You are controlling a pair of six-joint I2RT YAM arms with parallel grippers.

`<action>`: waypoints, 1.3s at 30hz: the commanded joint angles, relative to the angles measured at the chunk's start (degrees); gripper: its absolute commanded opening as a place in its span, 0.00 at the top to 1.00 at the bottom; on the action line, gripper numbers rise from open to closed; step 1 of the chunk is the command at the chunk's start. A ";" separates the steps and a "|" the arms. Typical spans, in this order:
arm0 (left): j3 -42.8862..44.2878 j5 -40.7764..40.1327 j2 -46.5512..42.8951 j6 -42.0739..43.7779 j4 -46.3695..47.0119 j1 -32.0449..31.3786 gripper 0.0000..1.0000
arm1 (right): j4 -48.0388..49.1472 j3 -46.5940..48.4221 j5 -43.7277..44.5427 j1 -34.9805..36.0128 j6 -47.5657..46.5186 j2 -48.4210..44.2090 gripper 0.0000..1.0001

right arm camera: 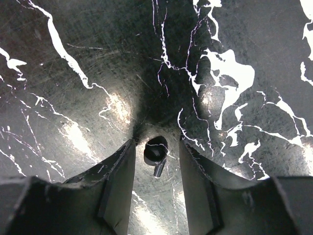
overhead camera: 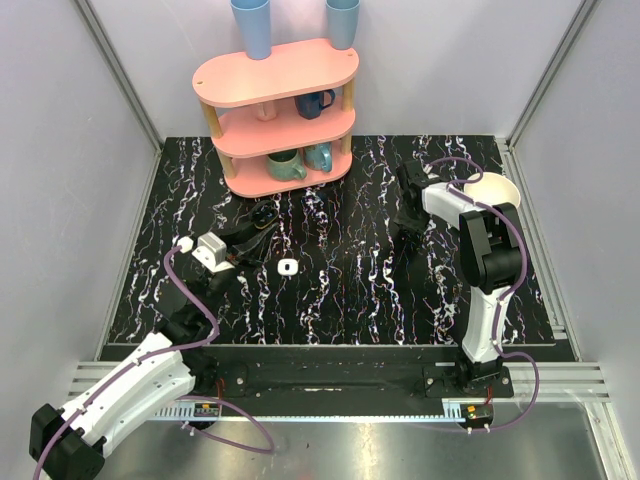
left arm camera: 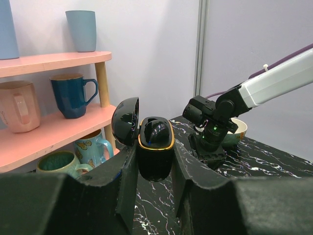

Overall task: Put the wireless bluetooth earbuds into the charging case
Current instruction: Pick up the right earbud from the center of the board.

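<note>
My left gripper point(overhead camera: 262, 220) is shut on the black charging case point(left arm camera: 155, 161), which has a gold rim. It holds the case upright above the table with the lid point(left arm camera: 124, 120) swung open. A black rounded piece point(left arm camera: 155, 129) sits in the case's top. My right gripper point(right arm camera: 156, 143) is open and points down at the marbled table, one finger on each side of a small black earbud point(right arm camera: 156, 152) lying there. It is hidden in the top view point(overhead camera: 407, 225). A tiny white piece point(overhead camera: 288, 267) lies on the table near the left gripper; I cannot tell what it is.
A pink three-tier shelf point(overhead camera: 275, 75) with several mugs and two blue cups stands at the back left. A cream bowl point(overhead camera: 492, 190) sits at the back right beside the right arm. Grey walls close in the table on three sides.
</note>
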 commanded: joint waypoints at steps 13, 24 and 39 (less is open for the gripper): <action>1.22 -0.36 -0.43 0.00 3.69 -0.14 1.00 | -1.48 0.83 2.92 1.72 0.59 1.68 0.53; 1.04 -0.71 -0.52 0.09 3.34 -0.14 1.00 | -1.48 0.39 1.61 1.72 1.12 1.59 0.55; 1.13 -0.54 -0.69 -0.17 2.99 -0.14 1.00 | -1.39 -0.49 1.35 1.63 1.39 1.50 0.56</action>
